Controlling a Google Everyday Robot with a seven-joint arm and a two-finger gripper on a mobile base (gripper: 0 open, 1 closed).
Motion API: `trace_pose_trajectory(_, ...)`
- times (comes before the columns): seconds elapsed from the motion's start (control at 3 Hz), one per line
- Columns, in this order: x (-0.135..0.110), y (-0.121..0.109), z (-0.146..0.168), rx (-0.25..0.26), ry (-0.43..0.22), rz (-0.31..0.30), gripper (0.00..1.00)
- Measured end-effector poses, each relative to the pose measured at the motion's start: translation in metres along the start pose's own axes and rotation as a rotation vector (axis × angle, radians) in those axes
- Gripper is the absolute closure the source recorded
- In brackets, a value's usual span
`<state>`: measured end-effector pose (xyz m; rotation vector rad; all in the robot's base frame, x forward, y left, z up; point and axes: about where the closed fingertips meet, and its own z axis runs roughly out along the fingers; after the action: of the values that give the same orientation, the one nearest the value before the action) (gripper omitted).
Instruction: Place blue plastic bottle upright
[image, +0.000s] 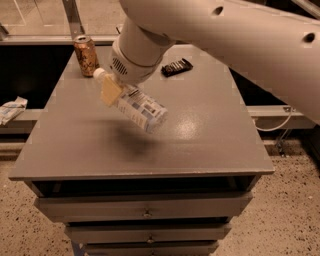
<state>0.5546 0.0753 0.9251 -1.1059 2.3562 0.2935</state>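
Office-like workroom: grey drawer cabinet, speckled floor; pincer holds blue plastic bottle above the cabinet.

Grey counter over stacked drawers, speckled floor, metal post and rail behind, dim warm light.
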Motion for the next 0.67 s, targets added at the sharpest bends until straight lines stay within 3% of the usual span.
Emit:
trace_pose_trajectory(0.33, -0.028, -0.003, -0.041, -0.084, -0.252, -0.036, 1.00)
trace_pose_trajectory(0.67, -0.044, -0.011, -0.071, -0.220, -0.495, -0.030, 1.00)
